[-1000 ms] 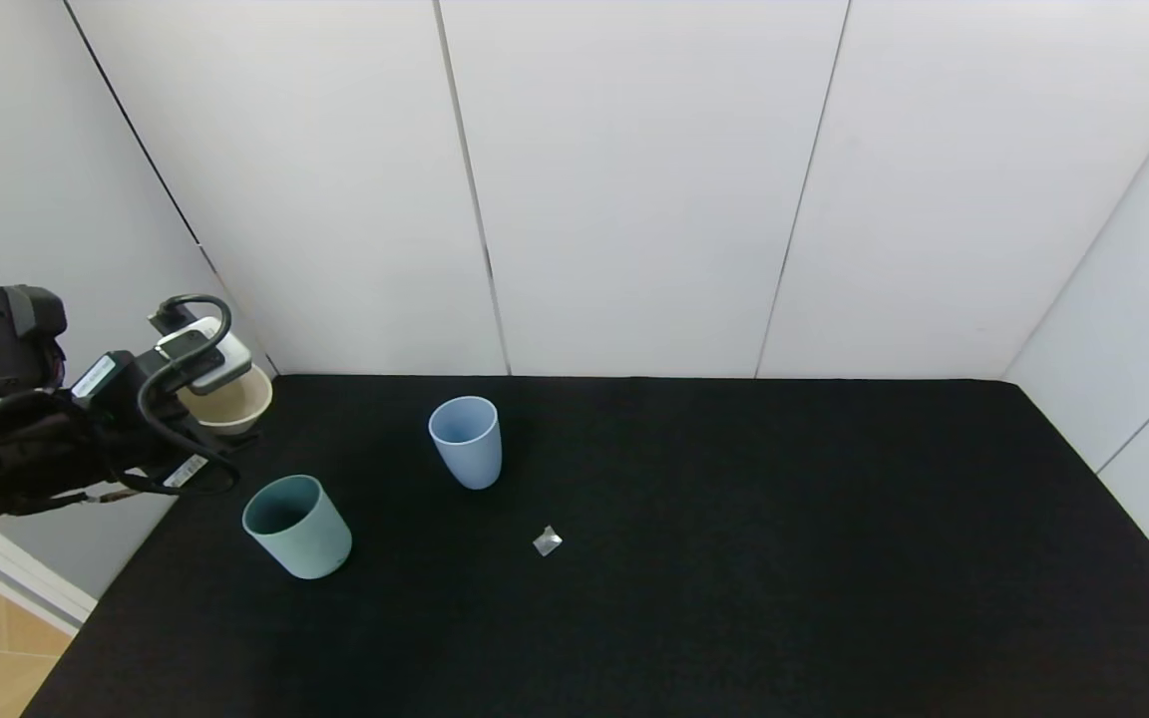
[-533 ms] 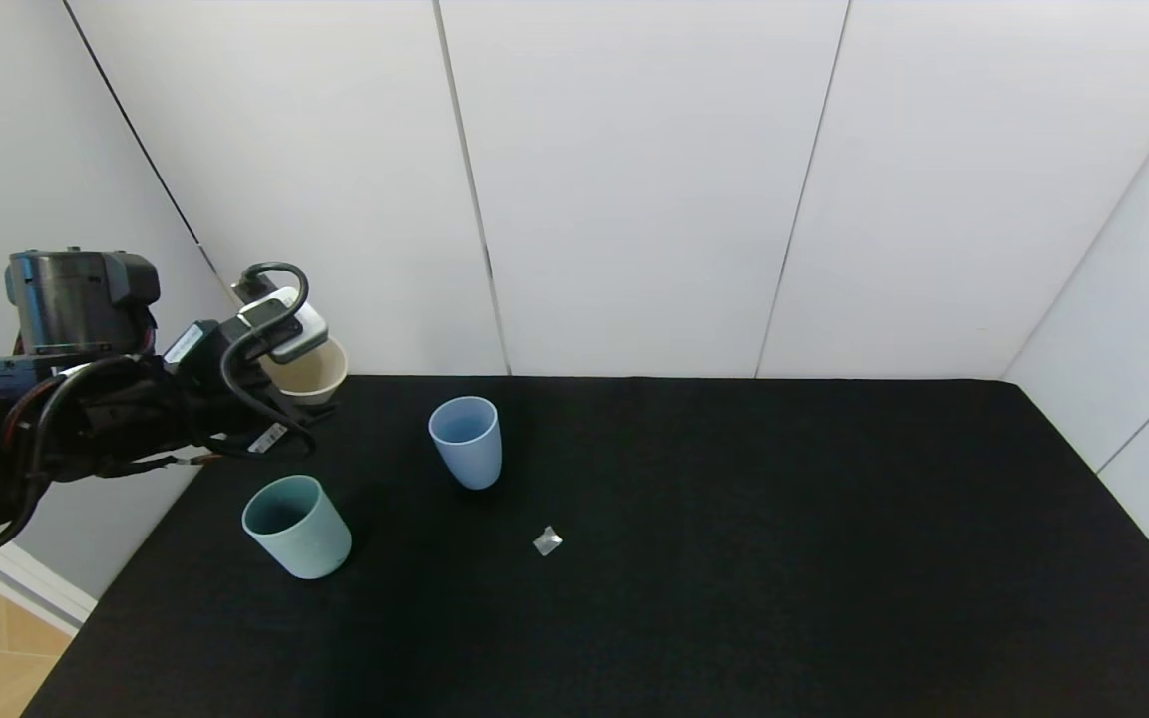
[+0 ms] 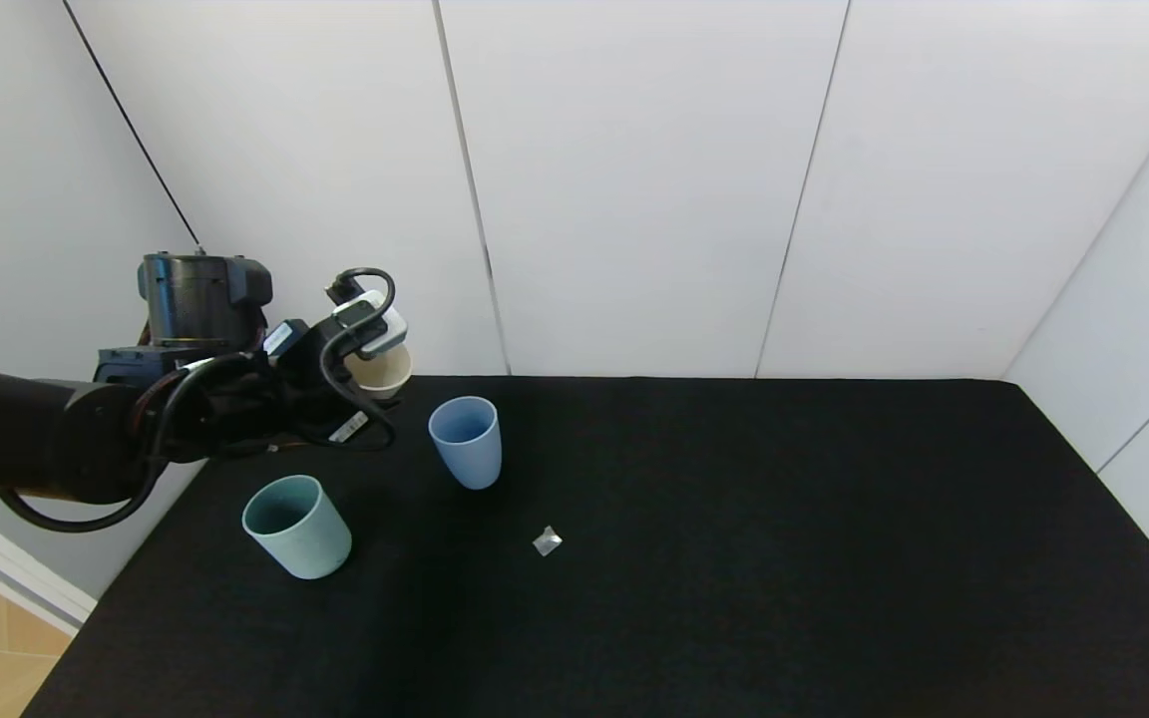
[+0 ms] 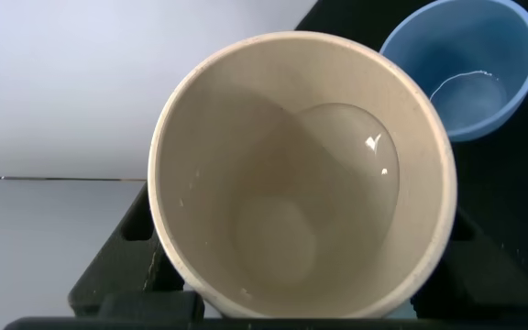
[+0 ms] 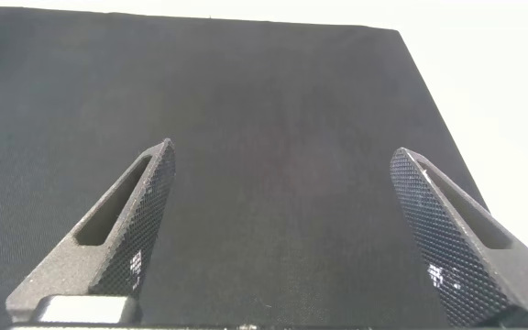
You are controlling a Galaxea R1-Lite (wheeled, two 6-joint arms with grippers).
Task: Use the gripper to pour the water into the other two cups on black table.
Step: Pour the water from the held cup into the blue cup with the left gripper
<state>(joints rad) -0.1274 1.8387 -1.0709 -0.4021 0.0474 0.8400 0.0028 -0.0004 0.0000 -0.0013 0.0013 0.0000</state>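
Head view: your left claw (image 3: 372, 371) grips the beige cup (image 3: 381, 371), water (image 4: 337, 174) inside.
It's up beside the blue cup (image 3: 466, 441); teal cup (image 3: 297, 526) nearer on tabletop (image 3: 734, 558). Right claw (image 5: 282, 229) spread wide, holding nothing.

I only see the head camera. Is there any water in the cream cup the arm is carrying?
Observer: Yes, the left wrist camera shows water pooled inside the cream cup.
Child: Does the blue cup have water too?
Observer: A little, at the bottom of the blue cup.
Child: Where's the other arm?
Observer: The right pincer hangs open over bare black table.
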